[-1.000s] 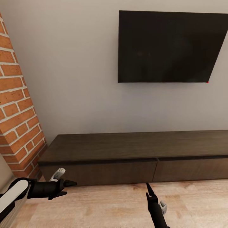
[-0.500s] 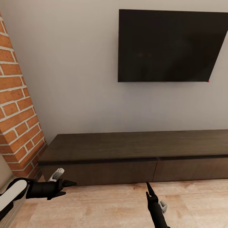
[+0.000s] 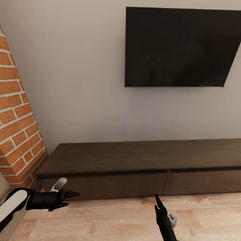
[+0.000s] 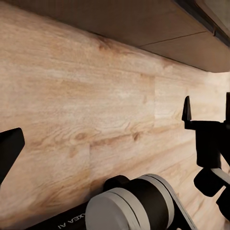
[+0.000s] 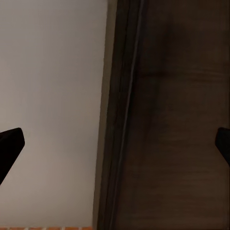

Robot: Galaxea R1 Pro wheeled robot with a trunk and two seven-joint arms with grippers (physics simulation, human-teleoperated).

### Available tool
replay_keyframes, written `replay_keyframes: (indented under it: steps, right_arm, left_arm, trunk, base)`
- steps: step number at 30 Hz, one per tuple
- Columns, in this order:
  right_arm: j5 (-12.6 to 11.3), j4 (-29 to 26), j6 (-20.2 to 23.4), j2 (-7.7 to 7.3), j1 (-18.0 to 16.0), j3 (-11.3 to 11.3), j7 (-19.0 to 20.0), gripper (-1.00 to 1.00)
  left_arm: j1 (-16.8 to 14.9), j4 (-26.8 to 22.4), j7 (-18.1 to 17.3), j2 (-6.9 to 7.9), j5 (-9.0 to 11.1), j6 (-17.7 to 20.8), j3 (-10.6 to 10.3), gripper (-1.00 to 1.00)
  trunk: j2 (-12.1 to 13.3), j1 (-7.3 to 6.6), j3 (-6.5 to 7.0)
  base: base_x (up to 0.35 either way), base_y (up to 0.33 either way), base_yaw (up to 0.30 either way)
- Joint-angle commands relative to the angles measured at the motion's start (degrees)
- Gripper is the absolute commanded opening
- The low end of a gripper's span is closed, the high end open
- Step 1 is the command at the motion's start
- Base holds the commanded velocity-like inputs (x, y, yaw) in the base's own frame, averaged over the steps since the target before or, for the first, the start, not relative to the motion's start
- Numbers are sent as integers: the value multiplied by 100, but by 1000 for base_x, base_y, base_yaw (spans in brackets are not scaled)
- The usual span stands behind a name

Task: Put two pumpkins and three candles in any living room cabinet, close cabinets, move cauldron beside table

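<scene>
The left gripper (image 3: 68,195) is hanging low in front of the robot, its dark fingers spread apart and holding nothing, pointing across toward the middle. The right gripper (image 3: 157,201) is pointing up and forward at the cabinet (image 3: 134,157); in the right wrist view its two fingertips are sitting at opposite edges of the picture, so it is wide open and empty too. Both arms are probably being carried low and tucked so they are not catching on the furniture while the robot is facing it. The cabinet is standing just ahead against the grey wall (image 3: 77,83), its drawer fronts flush and shut, its top bare. A dark television (image 3: 177,47) is hanging above it, a brick column (image 3: 16,127) is flanking its left end, and wooden floor (image 3: 110,221) is lying between robot and cabinet.
</scene>
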Motion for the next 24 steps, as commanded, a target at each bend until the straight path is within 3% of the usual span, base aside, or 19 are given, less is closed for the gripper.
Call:
replay_keyframes:
  steps: [1, 6, 24]
  right_arm:
    - [-12, -4, -54, 1, -4, 28, -81, 100]
    - [-16, -41, -54, 2, -4, 28, -230, 100]
    - [-4, -58, -45, -2, -5, 28, -188, 100]
  left_arm:
    - [-6, -3, 1, 5, 10, 6, -10, 100]
    - [-6, -2, 1, 5, 11, 6, -10, 100]
    - [11, 2, 1, 3, 25, 6, -67, 100]
  trunk:
    - [-2, 0, -6]
    - [-2, 0, -6]
    - [-2, 0, -6]
  base:
    - [58, 0, 0]
    - [46, 0, 0]
    - [94, 0, 0]
